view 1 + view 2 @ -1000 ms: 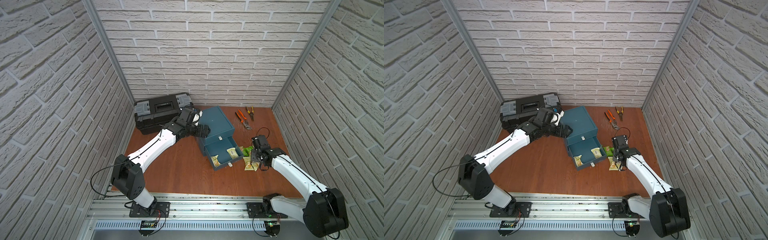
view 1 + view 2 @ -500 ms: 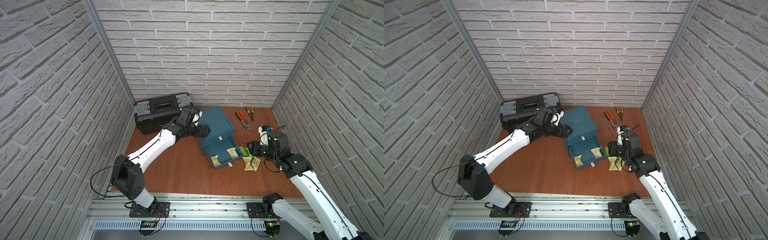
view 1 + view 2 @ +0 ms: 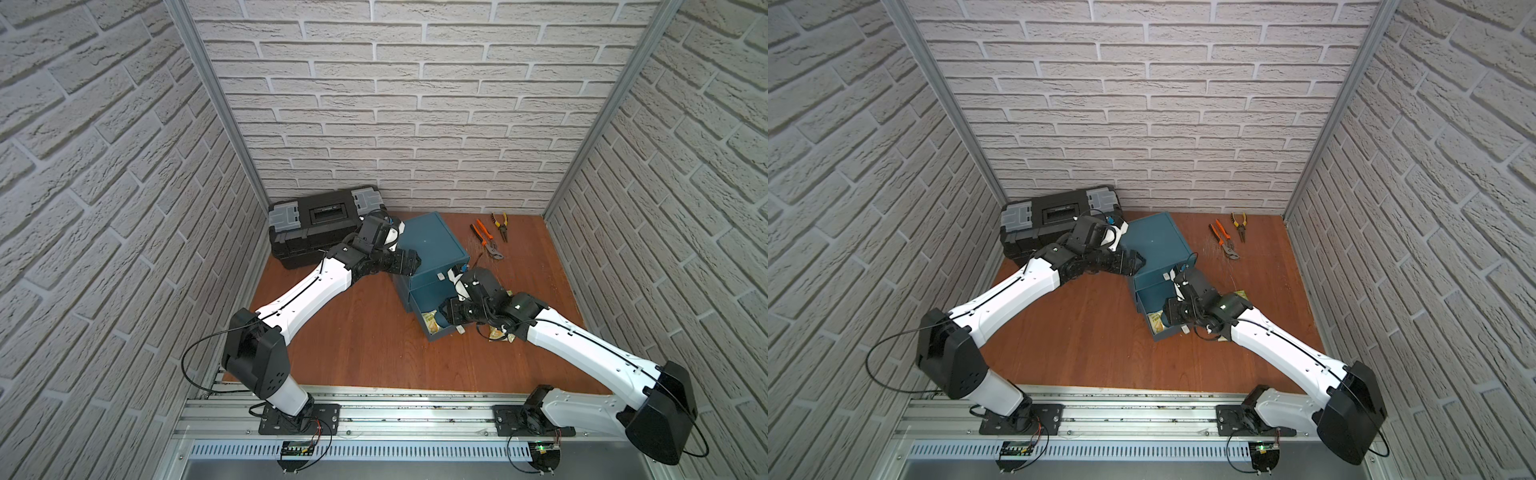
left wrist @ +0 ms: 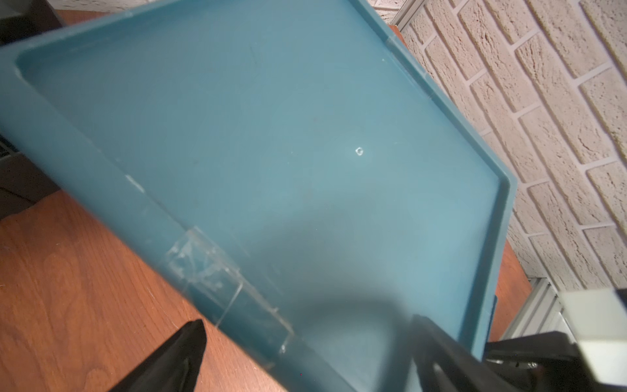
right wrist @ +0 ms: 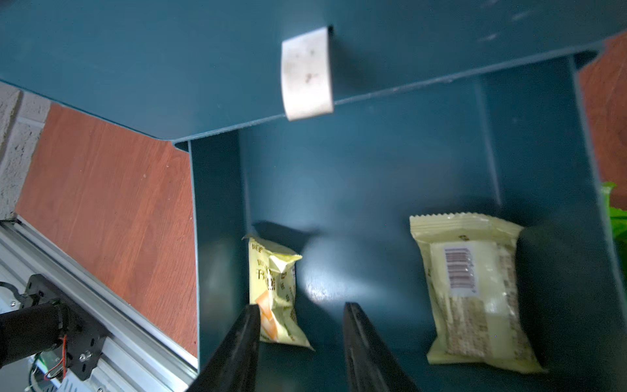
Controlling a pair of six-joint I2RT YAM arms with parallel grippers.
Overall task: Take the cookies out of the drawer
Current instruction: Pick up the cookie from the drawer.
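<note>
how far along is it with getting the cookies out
Done: some packets lie on the table beside the drawer. In hand: the right tool, open and empty, is over the open drawer. Left: two pale yellow packets inside it.

The wooden tabletop [image 3: 365, 345] carries a black toolbox [image 3: 316, 224] at far left, a blue drawer cabinet [image 3: 432, 245] at centre, two pliers [image 3: 487, 242] at far right, and cookie packets [image 3: 498, 333] just right of the cabinet.
</note>
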